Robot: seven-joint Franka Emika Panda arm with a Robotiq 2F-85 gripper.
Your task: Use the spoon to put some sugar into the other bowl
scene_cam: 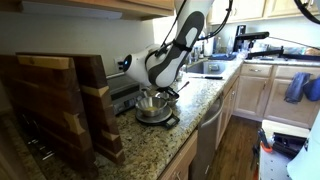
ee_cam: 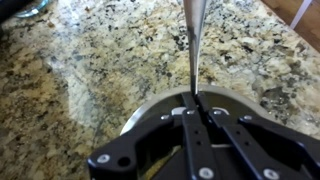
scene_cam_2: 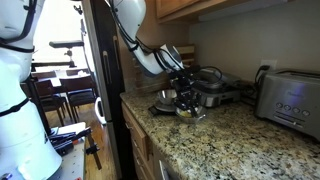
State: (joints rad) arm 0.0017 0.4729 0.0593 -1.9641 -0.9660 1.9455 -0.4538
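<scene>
My gripper (ee_cam: 193, 100) is shut on the thin metal handle of a spoon (ee_cam: 193, 40), which runs straight up the wrist view over the granite. The gripper hangs right above a metal bowl (ee_cam: 150, 112); only its rim shows, the inside is mostly hidden behind the fingers. In both exterior views the gripper (scene_cam: 158, 93) (scene_cam_2: 186, 92) sits low over the metal bowl (scene_cam: 153, 112) (scene_cam_2: 190, 110) on the counter. A second bowl (scene_cam_2: 165, 99) stands just behind it. I cannot see any sugar.
A wooden cutting board (scene_cam: 60, 105) stands upright near the counter's front edge. A toaster (scene_cam_2: 290, 100) and a dark appliance (scene_cam_2: 215, 88) stand by the wall. A sink (scene_cam: 205, 68) lies further along the granite counter (scene_cam: 190, 110).
</scene>
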